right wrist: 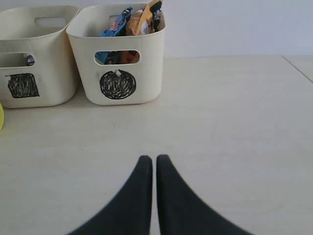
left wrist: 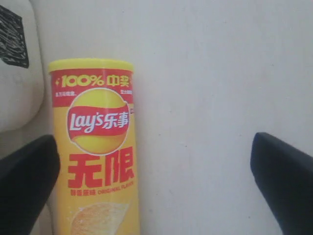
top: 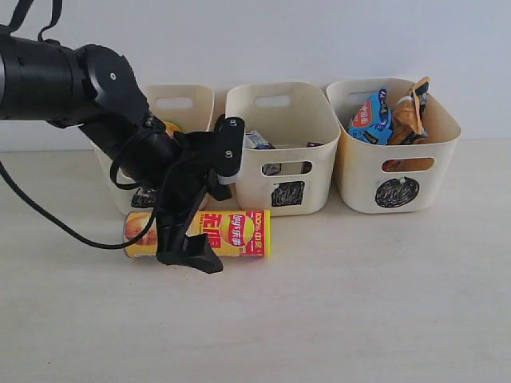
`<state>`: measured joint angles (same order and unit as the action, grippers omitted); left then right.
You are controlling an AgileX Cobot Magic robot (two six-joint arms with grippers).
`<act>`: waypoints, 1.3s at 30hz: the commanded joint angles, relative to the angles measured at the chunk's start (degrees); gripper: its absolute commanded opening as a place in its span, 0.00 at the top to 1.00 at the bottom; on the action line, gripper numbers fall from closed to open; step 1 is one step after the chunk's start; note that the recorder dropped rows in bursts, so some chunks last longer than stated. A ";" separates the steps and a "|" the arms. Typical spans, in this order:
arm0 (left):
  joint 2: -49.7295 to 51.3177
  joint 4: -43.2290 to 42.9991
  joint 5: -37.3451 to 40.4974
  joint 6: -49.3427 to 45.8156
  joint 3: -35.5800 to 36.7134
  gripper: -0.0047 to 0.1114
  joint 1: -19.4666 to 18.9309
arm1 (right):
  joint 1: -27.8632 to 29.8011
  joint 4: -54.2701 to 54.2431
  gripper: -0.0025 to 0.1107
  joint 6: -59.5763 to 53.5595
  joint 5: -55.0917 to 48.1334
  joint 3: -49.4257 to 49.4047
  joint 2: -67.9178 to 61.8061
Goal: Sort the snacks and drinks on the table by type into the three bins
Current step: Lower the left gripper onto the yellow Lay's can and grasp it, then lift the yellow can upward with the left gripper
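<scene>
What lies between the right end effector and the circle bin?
Nothing but bare table. The right wrist view shows an empty stretch from the shut right end effector up to the circle bin.

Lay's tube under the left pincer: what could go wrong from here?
1. The tube sits off-centre in the open left pincer, right by one finger; closing could shove it sideways rather than clamp it.
2. It lies on its side on the table, so a nudge may roll it.
3. A bin stands close beside that finger; a bump seems possible.
</scene>
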<state>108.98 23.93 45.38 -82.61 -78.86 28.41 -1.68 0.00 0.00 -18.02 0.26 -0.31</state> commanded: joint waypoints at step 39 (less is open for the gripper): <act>10.84 -12.33 -18.43 5.87 0.27 0.12 0.19 | -0.10 0.32 0.98 0.00 1.65 -0.26 0.31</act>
<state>119.19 11.77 29.25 -77.20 -78.86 28.41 -1.68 0.00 0.00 -17.91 0.26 -0.31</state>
